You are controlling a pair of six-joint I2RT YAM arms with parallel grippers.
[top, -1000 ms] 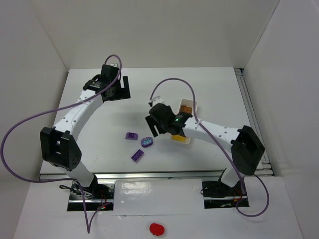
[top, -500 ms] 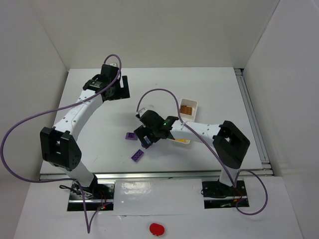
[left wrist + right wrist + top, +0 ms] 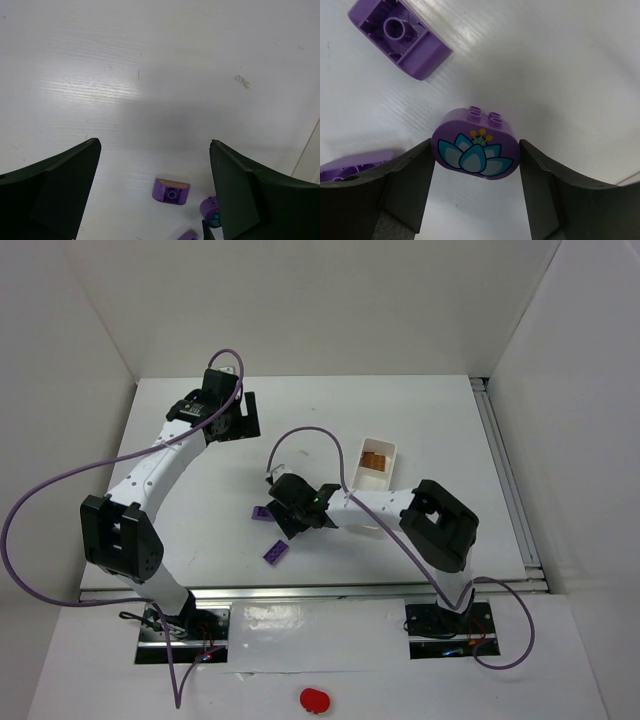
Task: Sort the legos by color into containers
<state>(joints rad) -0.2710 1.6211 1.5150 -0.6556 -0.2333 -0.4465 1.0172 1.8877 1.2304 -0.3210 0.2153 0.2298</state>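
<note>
The white tray (image 3: 391, 452) is lying right of the table's middle, running far to near; its far compartment is holding brown bricks (image 3: 373, 458); the part just nearer is sitting empty; the near end is sitting hidden under the right arm, so what is lying there cannot be told.

The rounded purple piece (image 3: 475, 155), printed with a blue flower and studded on top, is sitting outside the tray, to its left over the white table (image 3: 430, 410); the fingers (image 3: 410, 175) of the right gripper (image 3: 475, 142) are pressing flush against both of its sides, so the gripper is clamping it; whether it is resting on the table or hanging just above it cannot be told.

An upturned purple brick (image 3: 400, 37) is lying just beyond the piece with its hollow underside showing; a second purple brick (image 3: 350, 167) is peeking out beside one finger; both are apart from the piece.

A red blob (image 3: 314, 699) is lying on the near ledge, well apart from everything.

The right arm is reaching leftward across the tray, its elbow folding over the table right of the tray; the left arm is stretching toward the far left, and the left gripper (image 3: 155, 145) is pointing down at bare table, its fingers spreading wide with nothing between them.
</note>
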